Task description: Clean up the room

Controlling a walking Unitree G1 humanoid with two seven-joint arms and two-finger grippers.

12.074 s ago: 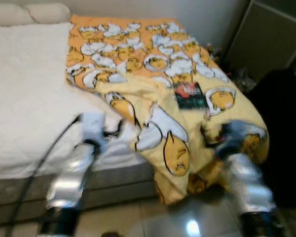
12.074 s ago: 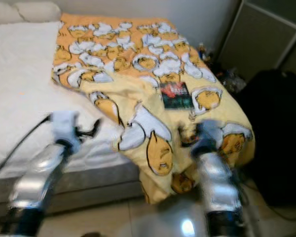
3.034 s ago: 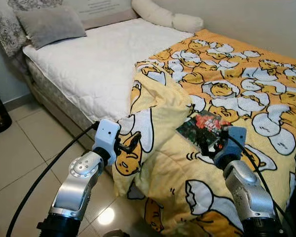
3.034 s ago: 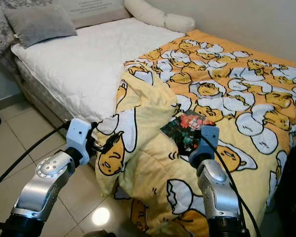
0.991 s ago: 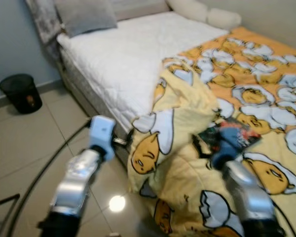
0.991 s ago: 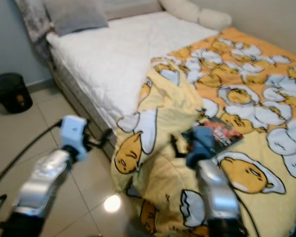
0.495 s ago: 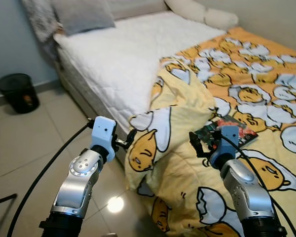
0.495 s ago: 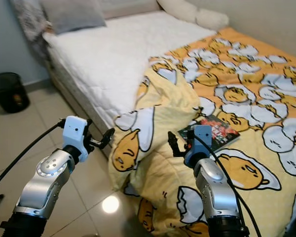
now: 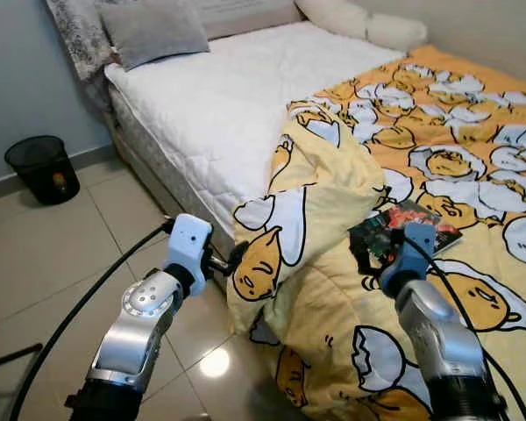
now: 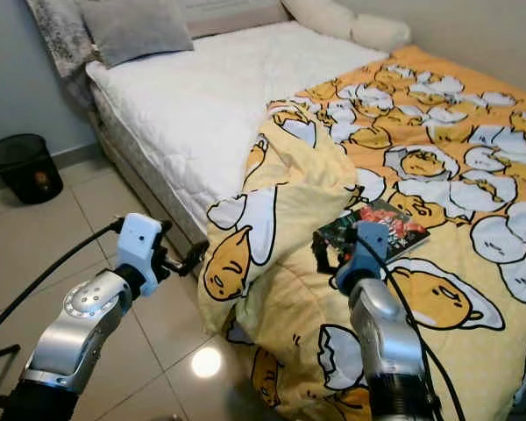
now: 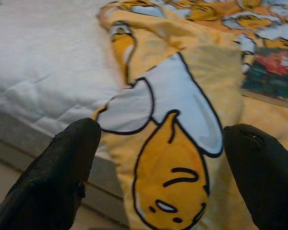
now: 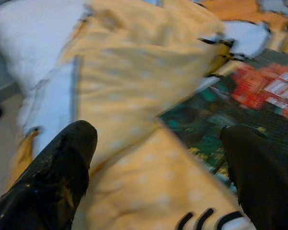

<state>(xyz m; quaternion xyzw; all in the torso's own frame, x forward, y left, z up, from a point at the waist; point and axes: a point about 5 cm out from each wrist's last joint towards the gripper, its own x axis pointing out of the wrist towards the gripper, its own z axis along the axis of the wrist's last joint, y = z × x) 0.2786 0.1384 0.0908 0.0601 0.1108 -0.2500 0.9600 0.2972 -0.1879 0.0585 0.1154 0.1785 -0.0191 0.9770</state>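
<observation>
The left hand (image 9: 231, 260) hangs open and empty just off the bed's (image 9: 193, 114) near edge, its fingers aimed at the blanket's (image 9: 324, 219) drooping corner. The right hand (image 9: 366, 260) is open too, holding nothing, poised over the blanket close beside the book (image 9: 403, 230), which lies on the blanket near the foot of the bed.

Half a second ago the right hand stood a little farther from the book; now its fingers sit at the book's near edge, and the left has drawn up to the blanket fold. The whole scene has also shifted, so the robot itself has stepped or turned. That reads as lining up to lift the book or pull the blanket straight, though nothing has been gripped yet. The blanket is still bunched toward one side, leaving the white mattress bare up to the pillow (image 9: 153, 31). A bin (image 9: 42, 167) stands on the floor (image 9: 35, 254) to the left of the bed, near its head end.
</observation>
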